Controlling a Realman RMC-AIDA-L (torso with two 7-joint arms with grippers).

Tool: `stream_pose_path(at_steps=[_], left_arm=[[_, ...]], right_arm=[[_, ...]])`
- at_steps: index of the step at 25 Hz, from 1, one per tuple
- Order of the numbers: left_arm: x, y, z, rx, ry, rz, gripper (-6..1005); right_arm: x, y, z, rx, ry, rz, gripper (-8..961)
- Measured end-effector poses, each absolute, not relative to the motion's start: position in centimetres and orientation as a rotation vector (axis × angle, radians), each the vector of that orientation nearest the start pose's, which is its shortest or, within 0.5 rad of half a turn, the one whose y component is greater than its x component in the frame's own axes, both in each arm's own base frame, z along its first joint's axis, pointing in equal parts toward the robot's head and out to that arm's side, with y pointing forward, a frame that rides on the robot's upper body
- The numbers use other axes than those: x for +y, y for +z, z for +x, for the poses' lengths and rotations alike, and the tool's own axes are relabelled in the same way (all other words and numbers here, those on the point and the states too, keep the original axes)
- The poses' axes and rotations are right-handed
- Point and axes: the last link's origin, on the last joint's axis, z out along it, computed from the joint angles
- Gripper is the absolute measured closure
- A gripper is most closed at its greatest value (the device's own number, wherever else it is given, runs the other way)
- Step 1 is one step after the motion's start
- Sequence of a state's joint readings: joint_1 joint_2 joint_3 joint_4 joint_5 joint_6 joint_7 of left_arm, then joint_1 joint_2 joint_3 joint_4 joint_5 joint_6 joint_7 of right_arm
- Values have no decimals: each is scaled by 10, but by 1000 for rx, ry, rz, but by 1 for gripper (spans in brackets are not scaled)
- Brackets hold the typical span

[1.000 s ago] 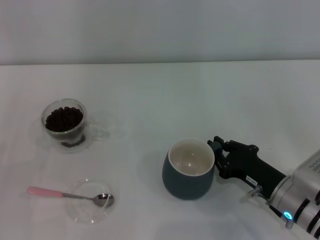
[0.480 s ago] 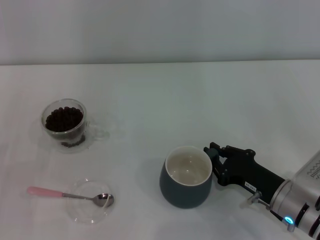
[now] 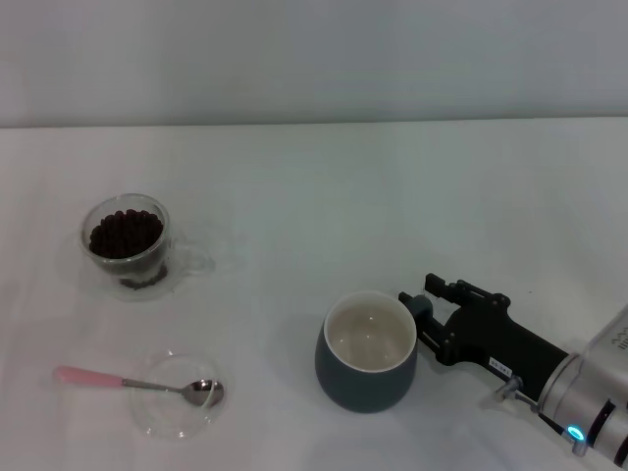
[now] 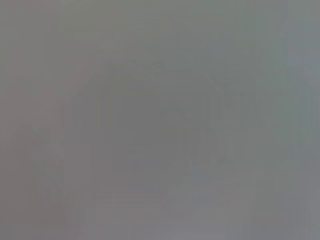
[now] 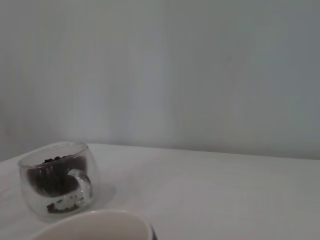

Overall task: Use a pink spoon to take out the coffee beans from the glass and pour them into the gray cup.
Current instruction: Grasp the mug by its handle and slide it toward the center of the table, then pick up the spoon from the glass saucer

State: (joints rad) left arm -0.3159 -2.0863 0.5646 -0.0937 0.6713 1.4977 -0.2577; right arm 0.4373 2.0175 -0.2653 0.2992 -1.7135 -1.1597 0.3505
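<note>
The gray cup (image 3: pixel 367 368) stands upright at the front centre of the table, its cream inside bare; its rim (image 5: pixel 95 227) also shows in the right wrist view. My right gripper (image 3: pixel 422 294) sits right beside the cup's right side, fingers apart, the cup's handle showing between them. The glass (image 3: pixel 128 245) with coffee beans (image 3: pixel 126 233) stands far left; the right wrist view shows the glass (image 5: pixel 57 177) beyond the cup. The pink spoon (image 3: pixel 137 384) lies at the front left, bowl in a clear dish. The left gripper is out of view.
A flat clear glass dish (image 3: pixel 149 412) lies under the spoon's bowl at the front left. The white table (image 3: pixel 324 196) runs back to a pale wall. The left wrist view shows only plain grey.
The gray cup has slid toward the table's front and a little left with my right gripper. The gripper's fingers now stand wider apart and its body has drawn slightly back to the right.
</note>
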Motion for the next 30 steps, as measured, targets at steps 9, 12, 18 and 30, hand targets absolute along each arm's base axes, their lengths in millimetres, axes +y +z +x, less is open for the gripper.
stream_pose_path(at_steps=[9, 12, 18, 30], left_arm=[[253, 28, -375, -574, -773, -1269, 111], [253, 29, -374, -565, -780, -1267, 111], [253, 30, -374, -562, -783, -1262, 111], [246, 31, -378, -573, -770, -1246, 111]], right_arm=[[245, -82, 335, 777, 732, -2110, 288], [233, -73, 341, 769, 771, -2129, 233], [212, -59, 357, 798, 784, -2180, 214], [215, -6, 390, 800, 783, -1798, 227]])
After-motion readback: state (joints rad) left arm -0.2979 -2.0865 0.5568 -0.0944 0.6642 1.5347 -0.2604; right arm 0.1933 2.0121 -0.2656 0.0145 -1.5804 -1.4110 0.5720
